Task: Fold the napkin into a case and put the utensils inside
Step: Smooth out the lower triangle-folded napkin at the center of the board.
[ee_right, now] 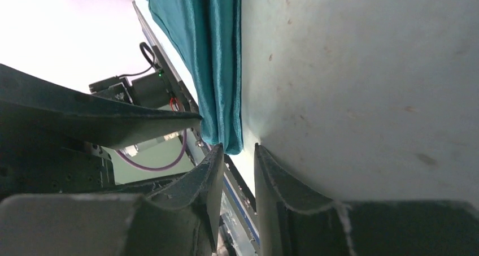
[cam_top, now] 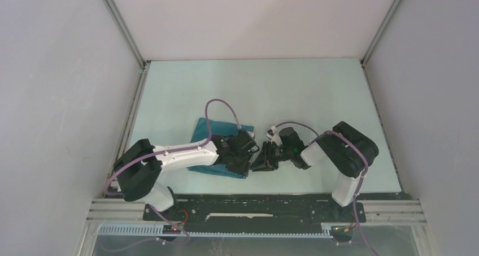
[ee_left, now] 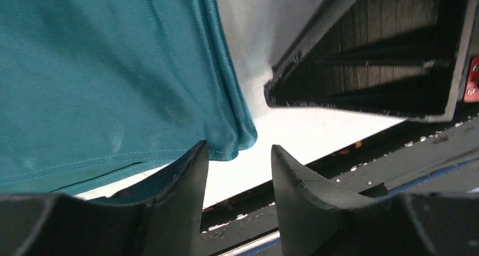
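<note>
Finds the napkin (cam_top: 202, 130) left of the middle of the pale, matte table (cam_top: 316, 98), lying flat and largely covered by the left arm. Reads up close as thin teal satin with a soft sheen, a fine ribbed weave and shallow ripples, with a line of stitching along the hem. Shows it doubled over at the near right corner, where the fold edge is rounded and puffy rather than creased sharp.

Places the left gripper (ee_left: 239, 157) low at that corner, its two dark, wedge-shaped fingers (ee_left: 181, 199) moderately apart. Shows the napkin's corner tip, a strip of table and the dark rail at its edge in the gap between them, with nothing clamped. Has the corner tip just beyond the fingertips, the left-hand finger overlapping the hem.

Brings the right gripper (ee_right: 238, 154) in from the opposite side, nose to nose with the left one. Keeps a narrow slot between its rough-edged black fingers (ee_right: 282, 199). Sets the corner's folded layers right at the mouth of that slot, not pinched. Shows the table here as off-white with a few small specks.
</note>
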You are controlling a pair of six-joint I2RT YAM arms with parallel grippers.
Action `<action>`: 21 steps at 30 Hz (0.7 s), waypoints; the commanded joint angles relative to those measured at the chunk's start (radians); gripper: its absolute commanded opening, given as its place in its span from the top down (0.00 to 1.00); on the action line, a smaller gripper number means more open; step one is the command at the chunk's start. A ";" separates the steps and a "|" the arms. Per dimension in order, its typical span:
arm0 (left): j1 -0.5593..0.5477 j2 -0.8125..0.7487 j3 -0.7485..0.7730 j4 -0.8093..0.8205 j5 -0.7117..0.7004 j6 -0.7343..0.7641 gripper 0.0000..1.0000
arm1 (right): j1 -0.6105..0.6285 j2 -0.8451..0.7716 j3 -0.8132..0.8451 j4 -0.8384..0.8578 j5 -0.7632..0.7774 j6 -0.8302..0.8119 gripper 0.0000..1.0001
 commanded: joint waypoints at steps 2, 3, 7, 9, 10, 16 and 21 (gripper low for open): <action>-0.004 0.010 0.044 -0.030 -0.116 -0.010 0.48 | 0.042 0.037 0.000 0.046 0.008 0.013 0.68; -0.005 0.021 0.049 -0.034 -0.111 -0.005 0.49 | 0.044 0.041 0.000 0.058 0.005 0.019 0.69; -0.007 0.039 0.050 -0.018 -0.084 -0.006 0.58 | 0.056 0.055 0.006 0.073 0.000 0.021 0.73; -0.008 0.045 0.051 -0.016 -0.082 -0.001 0.60 | 0.062 0.060 0.009 0.084 -0.007 0.023 0.74; -0.009 0.050 0.052 -0.018 -0.081 0.001 0.62 | 0.064 0.061 0.012 0.083 -0.008 0.024 0.74; -0.013 0.060 0.036 -0.010 -0.073 -0.006 0.64 | 0.085 0.066 0.033 0.055 -0.005 0.001 0.74; -0.023 0.067 0.043 -0.006 -0.064 -0.010 0.75 | 0.095 0.077 0.046 0.054 -0.009 -0.001 0.74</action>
